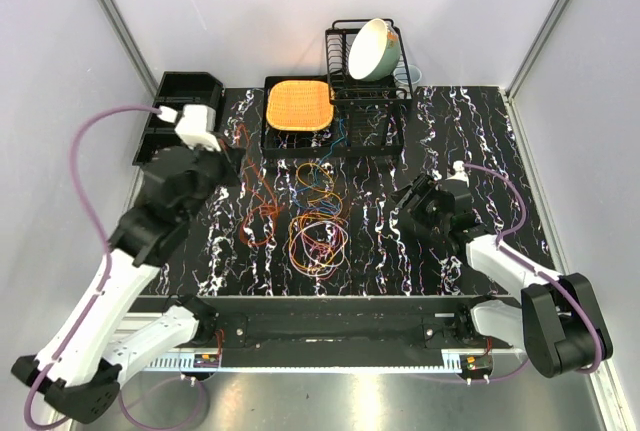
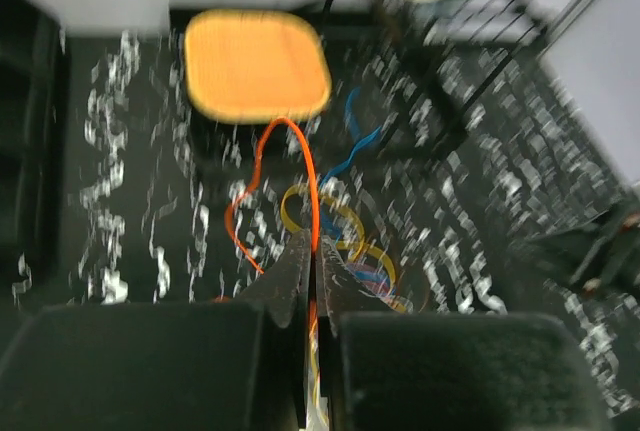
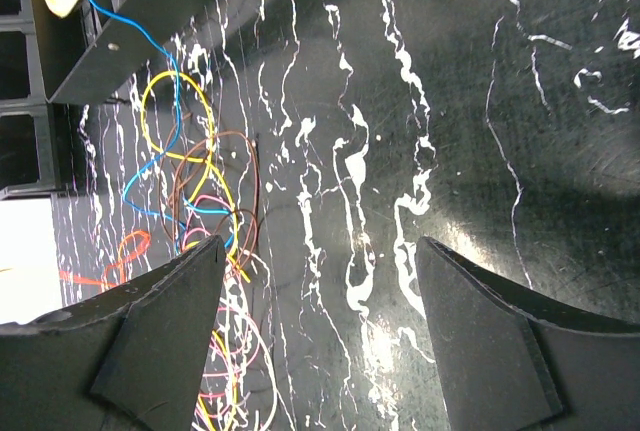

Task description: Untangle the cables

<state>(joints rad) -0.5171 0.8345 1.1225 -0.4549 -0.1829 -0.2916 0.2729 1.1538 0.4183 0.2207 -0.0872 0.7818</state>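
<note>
Rack (image 1: 370, 86) as reference: black wire frame at the back of the table (image 1: 480, 151), with a cream bowl (image 1: 372, 49) tipped on edge in it. A square woven orange pad (image 1: 298, 104) sits just left of the rack, and black plastic bins (image 1: 185, 91) sit further left. Cables (image 1: 318, 236) lie in front of the rack, mid-table: thin wire loops in orange, yellow, blue, pink and brown, heaped and crossing each other. Blue cable (image 2: 352, 159) runs up to the rack's front edge; can't tell if it's caught under it. Left gripper (image 2: 312, 251), front-left of the rack, is clamped tight on the orange cable (image 2: 313, 191), which arcs up from the fingertips in a narrow loop; that wrist view is blurred. Right gripper (image 3: 320, 251), front-right of the rack, has its jaws wide apart with nothing between them, just beside the heap. Table is glossy black with white marble veining.
</note>
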